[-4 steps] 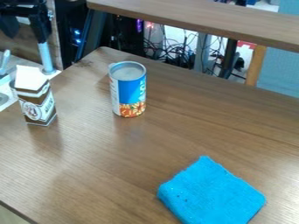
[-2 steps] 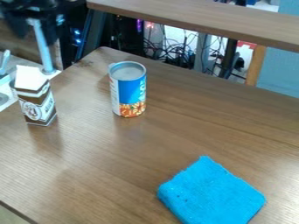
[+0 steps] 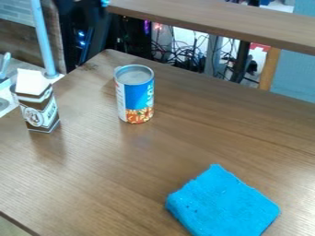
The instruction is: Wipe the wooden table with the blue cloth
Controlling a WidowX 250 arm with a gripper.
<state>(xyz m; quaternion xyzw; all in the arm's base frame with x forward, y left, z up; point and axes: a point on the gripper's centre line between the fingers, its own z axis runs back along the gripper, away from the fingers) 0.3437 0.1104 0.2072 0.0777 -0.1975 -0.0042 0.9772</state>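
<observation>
Pincer (image 3: 93, 11) top L, blurry, can't tell if wide/narrow. Blue-label can (image 3: 135, 97) upright on desk (image 3: 111, 161), carton (image 3: 38, 103) to L, blue cloth (image 3: 223, 203) btm R.

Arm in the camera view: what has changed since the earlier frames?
The arm has moved rightward along the picture's top edge, from the upper left corner, uncovering more of the pale blue pole. The can, carton and blue cloth stayed put.
</observation>
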